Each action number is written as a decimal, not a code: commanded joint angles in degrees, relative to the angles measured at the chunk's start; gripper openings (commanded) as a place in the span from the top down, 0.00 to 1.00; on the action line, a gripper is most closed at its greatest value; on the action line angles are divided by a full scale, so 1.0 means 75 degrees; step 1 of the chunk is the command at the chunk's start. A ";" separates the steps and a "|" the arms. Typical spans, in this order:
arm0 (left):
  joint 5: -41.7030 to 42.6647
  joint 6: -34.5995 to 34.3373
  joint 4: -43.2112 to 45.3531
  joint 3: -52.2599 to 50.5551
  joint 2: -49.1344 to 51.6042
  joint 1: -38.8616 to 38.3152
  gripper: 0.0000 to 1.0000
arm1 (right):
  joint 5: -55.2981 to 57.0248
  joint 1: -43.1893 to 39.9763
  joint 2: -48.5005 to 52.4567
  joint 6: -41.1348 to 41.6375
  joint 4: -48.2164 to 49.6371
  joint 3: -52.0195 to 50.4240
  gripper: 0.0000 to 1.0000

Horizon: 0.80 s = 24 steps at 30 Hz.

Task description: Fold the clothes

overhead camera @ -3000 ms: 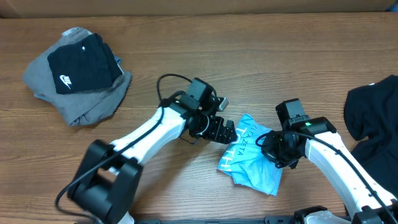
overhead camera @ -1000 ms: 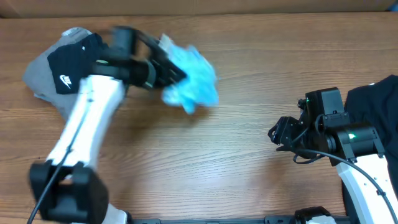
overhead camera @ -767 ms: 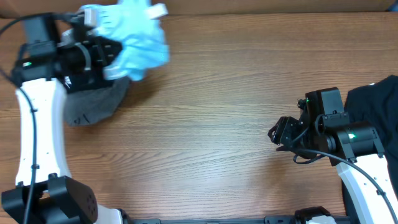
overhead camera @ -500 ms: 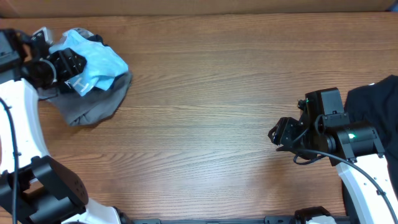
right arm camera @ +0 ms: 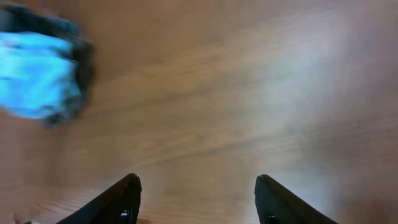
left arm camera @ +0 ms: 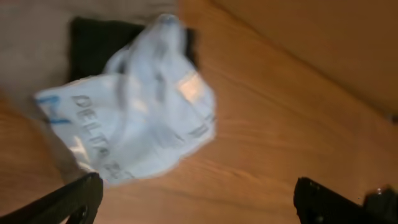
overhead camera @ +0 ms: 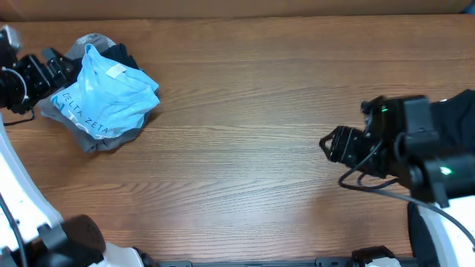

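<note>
The light blue T-shirt (overhead camera: 107, 100) lies in a soft, rumpled bundle at the upper left of the overhead view, with lettering running along its lower left edge. It rests on top of a grey piece (overhead camera: 96, 139), whose dull fabric shows beneath its lower edge, and a black piece (overhead camera: 120, 53) pokes out behind its upper edge.

The left gripper (left arm camera: 198, 182) sits just left of this pile. In the left wrist view its two dark fingers (left arm camera: 74, 198) are spread wide at the bottom corners, holding nothing, with the shirt lying apart from them.

The right gripper (right arm camera: 198, 178) is well apart from the pile, toward the right of the overhead view. Its fingers (right arm camera: 121, 199) are likewise parted, with only bare wood between them.

A plain black garment (overhead camera: 454, 119) lies crumpled at the right edge. The table (overhead camera: 245, 111) is brown wood with a long streaked grain.
</note>
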 commanded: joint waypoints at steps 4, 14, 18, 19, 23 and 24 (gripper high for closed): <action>-0.0848 0.0475 -0.0775 0.0691 -0.1274 -0.1562 0.00 | -0.0329 -0.0020 -0.0216 -0.0772 -0.0189 0.1148 0.37; -0.4281 -0.0157 -0.1786 0.0691 -0.3022 -0.5001 0.00 | -0.1259 -0.0020 -0.0425 -0.1428 0.0219 0.1294 0.36; -0.4779 -0.0854 -0.2320 0.0659 -0.3582 -0.5933 0.00 | -0.1495 -0.0020 -0.0697 -0.1425 0.0350 0.1515 0.26; -0.4712 -0.0921 -0.2320 0.0562 -0.3756 -0.6065 0.00 | -0.1495 -0.0020 -0.0793 -0.1428 0.0364 0.1568 0.25; -0.4779 -0.1291 -0.2299 0.0353 -0.4293 -0.6231 0.00 | -0.1443 -0.0020 -0.1276 -0.1416 0.0513 0.1635 0.00; -0.4762 -0.1297 -0.2282 0.0356 -0.4342 -0.6225 0.00 | -0.1437 -0.0020 -0.1381 -0.1419 0.0560 0.1635 0.00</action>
